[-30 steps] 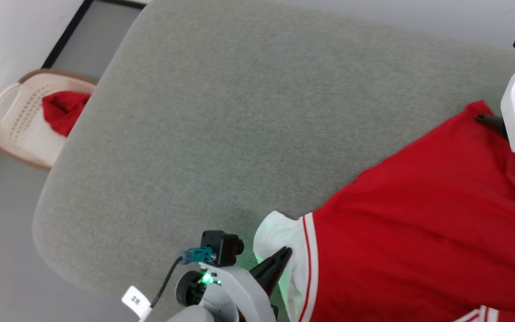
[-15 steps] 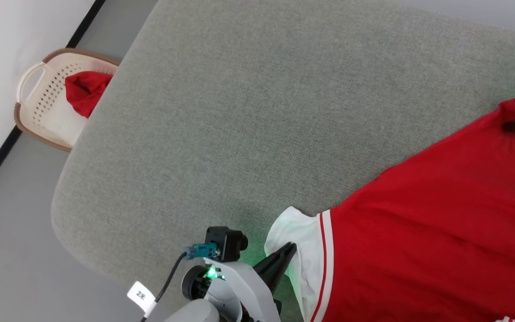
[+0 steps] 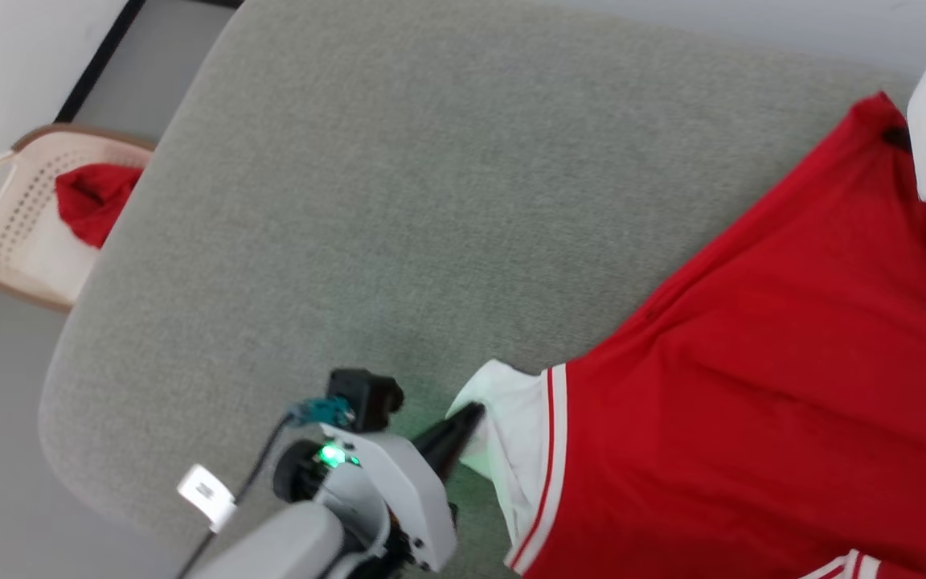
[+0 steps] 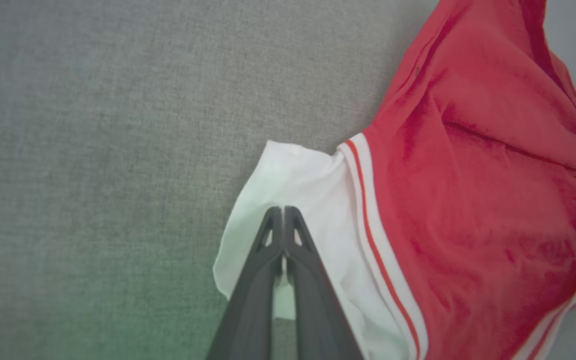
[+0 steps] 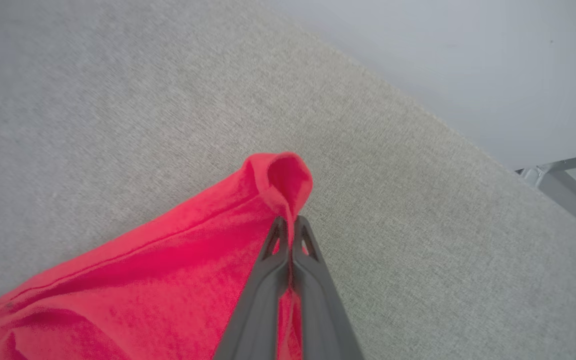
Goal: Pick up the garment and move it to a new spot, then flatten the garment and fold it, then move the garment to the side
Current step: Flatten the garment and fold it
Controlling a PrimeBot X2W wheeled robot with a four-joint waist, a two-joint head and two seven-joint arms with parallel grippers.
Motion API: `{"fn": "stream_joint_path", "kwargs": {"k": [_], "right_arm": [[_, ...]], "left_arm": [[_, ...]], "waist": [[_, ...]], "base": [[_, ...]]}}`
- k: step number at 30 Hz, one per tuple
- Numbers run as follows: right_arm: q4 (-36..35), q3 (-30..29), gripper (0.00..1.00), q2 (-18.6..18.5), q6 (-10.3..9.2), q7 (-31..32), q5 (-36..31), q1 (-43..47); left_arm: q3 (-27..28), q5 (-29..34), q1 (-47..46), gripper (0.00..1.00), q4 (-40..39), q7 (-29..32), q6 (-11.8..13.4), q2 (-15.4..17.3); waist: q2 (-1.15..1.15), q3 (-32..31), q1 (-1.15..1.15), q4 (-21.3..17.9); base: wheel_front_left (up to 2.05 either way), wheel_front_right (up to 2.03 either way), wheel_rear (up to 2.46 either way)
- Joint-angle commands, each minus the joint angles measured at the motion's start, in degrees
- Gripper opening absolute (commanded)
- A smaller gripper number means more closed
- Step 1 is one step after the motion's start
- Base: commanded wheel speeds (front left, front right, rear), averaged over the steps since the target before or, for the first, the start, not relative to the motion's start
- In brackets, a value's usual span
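Note:
The garment (image 3: 752,402), a red jersey with a white sleeve (image 3: 511,434) and red-white striped trim, lies spread over the right half of the grey padded surface (image 3: 399,201). My left gripper (image 3: 469,413) is shut on the sleeve's outer edge. In the left wrist view its closed fingertips (image 4: 283,210) pinch the white cloth (image 4: 308,185). My right gripper (image 3: 897,137) is at the far right, shut on a red corner of the garment. The right wrist view shows that corner (image 5: 283,175) curled over my closed right gripper (image 5: 288,220). The print is hidden.
A cream laundry basket (image 3: 5,233) stands on the floor off the surface's left edge, holding a small red cloth bundle (image 3: 89,205). The grey surface spreads bare to the left of the garment. A metal frame (image 5: 568,185) is visible past its far edge.
My right gripper has closed on the garment's red corner. The left gripper keeps its hold on the sleeve. The head camera has shifted, so the whole picture has moved.

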Motion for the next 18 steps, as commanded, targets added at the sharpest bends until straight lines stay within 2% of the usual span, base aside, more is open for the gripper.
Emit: {"fn": "stream_joint_path", "kwargs": {"k": [1, 10, 13, 16, 18], "right_arm": [[-0.52, 0.01, 0.00, 0.12, -0.04, -0.72, 0.01, -0.82], [-3.65, -0.26, 0.00, 0.02, -0.04, -11.39, 1.88, -3.04], [-3.04, -0.61, 0.00, 0.58, -0.04, -15.64, 1.70, -3.67], [-1.19, -1.11, 0.00, 1.84, -0.04, -19.61, 1.11, -4.53], [0.43, -1.74, 0.00, 3.02, -0.04, -22.15, 0.81, -5.44]], "left_arm": [[0.29, 0.39, -0.58, 0.00, -0.58, 0.36, 0.42, 0.79], [2.93, 2.85, -9.33, 0.00, -11.19, 13.60, 6.08, 13.67], [4.04, 4.07, -15.14, 0.00, -11.86, 18.47, 6.16, 17.21], [5.70, 4.94, -22.06, 0.00, -10.24, 21.11, 4.61, 18.64], [6.81, 4.82, -26.40, 0.00, -7.37, 22.11, 3.55, 18.32]], "waist": [[0.00, -1.68, 0.00, -1.78], [0.00, -5.98, 0.00, -6.25], [0.00, -7.14, 0.00, -7.79], [0.00, -8.01, 0.00, -9.53], [0.00, -8.46, 0.00, -10.72]], "base": [[0.00, 0.00, 0.00], [0.00, 0.00, 0.00], [0.00, 0.00, 0.00], [0.00, 0.00, 0.00], [0.00, 0.00, 0.00]]}}
